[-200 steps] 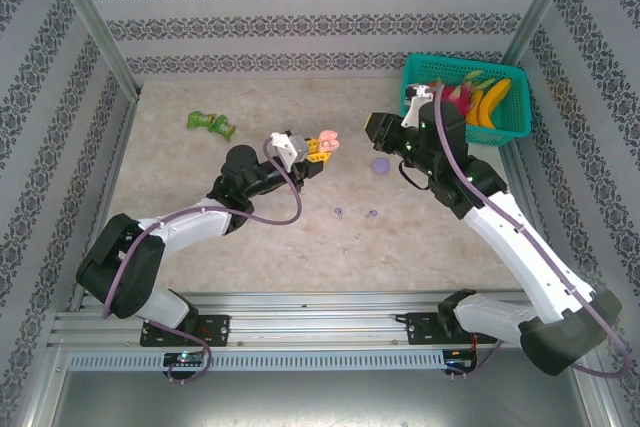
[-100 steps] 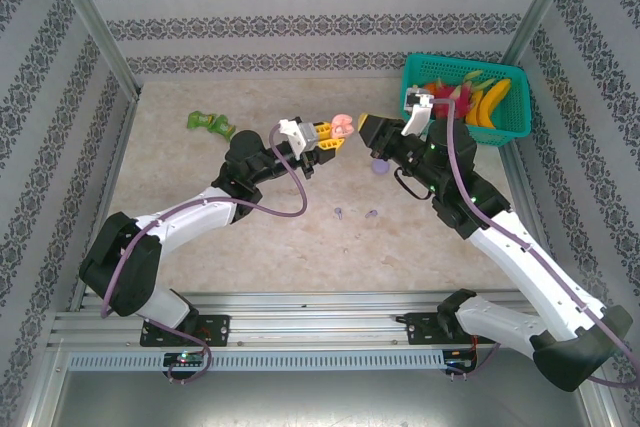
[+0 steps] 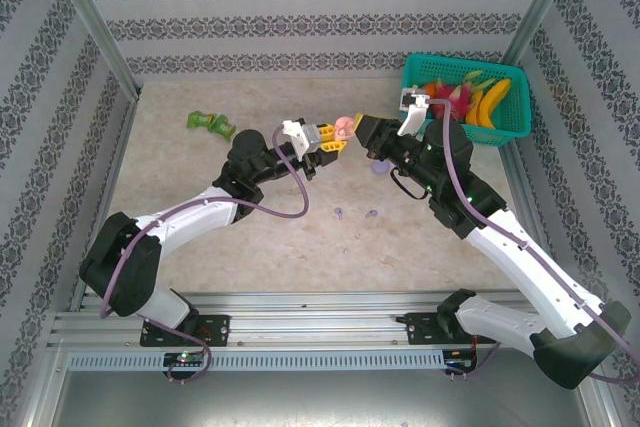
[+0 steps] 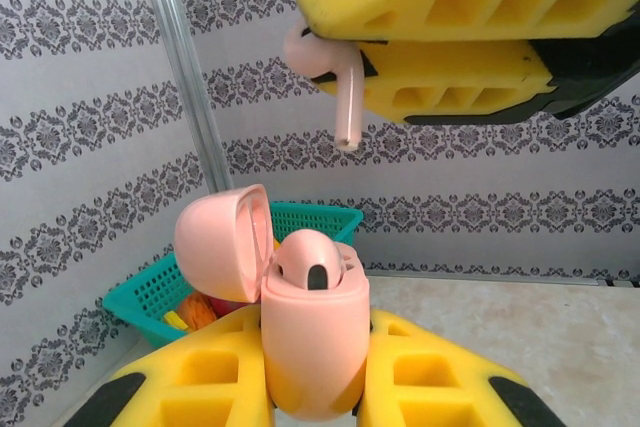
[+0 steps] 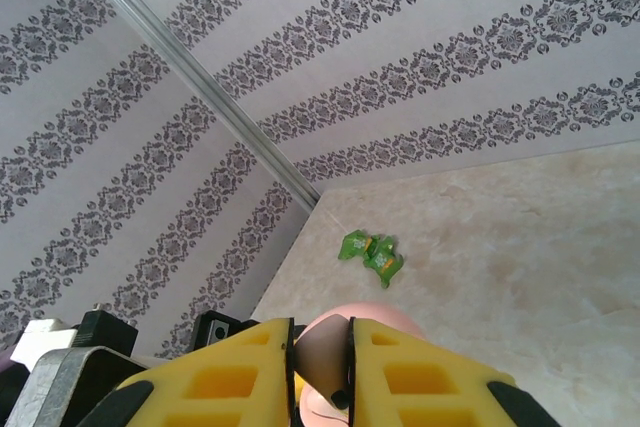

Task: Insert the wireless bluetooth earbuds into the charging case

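The two arms meet above the middle of the worktop (image 3: pixel 300 97), tips almost touching. The left pincer (image 3: pixel 328 137) is clenched on the pink case (image 3: pixel 345 127), its yellow fingers (image 4: pixel 190 382) pressing either side of the case body. From the left wrist, the pink case (image 4: pixel 315 347) stands upright with its lid (image 4: pixel 225 242) swung open to the left. What looks like a seated earbud (image 4: pixel 310 269), with a rounded pink head and a dark oval, sits in its mouth.

The right pincer (image 3: pixel 362 127) is grasping a pink earbud (image 4: pixel 345 97) by the head. The stem hangs straight down, above the open case and a little to the right of its mouth, with clear air between them. From the right wrist, the same pink earbud (image 5: pixel 320 357) is pinched between the two yellow fingers (image 5: pixel 420 387), with the pink of the case showing just behind it.

Two lilac earbuds (image 3: pixel 340 212) (image 3: pixel 372 214) lie on the worktop near each other, in front of the arms' meeting point. A round lilac case (image 3: pixel 378 164) rests flat just beside the right arm, partly hidden by it.

A green packet (image 3: pixel 210 124) lies well apart at the left rear. A teal basket (image 3: pixel 505 130) sits in the right rear corner, holding bananas (image 3: pixel 490 102) and other fruit.
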You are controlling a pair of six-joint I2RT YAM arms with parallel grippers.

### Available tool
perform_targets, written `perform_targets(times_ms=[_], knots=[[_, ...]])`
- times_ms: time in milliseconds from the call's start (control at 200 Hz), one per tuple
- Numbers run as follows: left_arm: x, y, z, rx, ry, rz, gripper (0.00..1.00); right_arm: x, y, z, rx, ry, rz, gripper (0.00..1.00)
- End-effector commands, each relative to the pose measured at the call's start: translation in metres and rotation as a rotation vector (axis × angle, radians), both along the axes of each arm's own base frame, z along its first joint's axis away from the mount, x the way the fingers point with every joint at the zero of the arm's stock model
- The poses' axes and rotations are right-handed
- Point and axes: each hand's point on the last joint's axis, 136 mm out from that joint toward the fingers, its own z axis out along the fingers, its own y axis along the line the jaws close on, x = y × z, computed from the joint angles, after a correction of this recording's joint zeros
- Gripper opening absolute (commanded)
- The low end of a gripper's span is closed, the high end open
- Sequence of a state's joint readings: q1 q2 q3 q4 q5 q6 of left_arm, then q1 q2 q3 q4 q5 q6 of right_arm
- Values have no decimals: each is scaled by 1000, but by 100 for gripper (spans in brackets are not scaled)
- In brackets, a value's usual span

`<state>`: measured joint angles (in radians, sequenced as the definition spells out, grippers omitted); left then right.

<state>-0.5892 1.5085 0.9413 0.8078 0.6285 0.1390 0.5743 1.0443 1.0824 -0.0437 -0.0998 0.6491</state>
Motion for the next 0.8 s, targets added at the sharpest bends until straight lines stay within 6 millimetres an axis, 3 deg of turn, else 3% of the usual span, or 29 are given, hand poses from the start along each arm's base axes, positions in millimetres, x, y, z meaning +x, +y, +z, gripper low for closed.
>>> perform_targets(times_ms=[0, 794], knots=[[-8, -5, 21, -17, -63, -26, 0, -2, 8, 1, 15, -21, 27, 19], [-11, -1, 28, -29, -81, -13, 0, 6, 15, -27, 4, 46, 29, 18]])
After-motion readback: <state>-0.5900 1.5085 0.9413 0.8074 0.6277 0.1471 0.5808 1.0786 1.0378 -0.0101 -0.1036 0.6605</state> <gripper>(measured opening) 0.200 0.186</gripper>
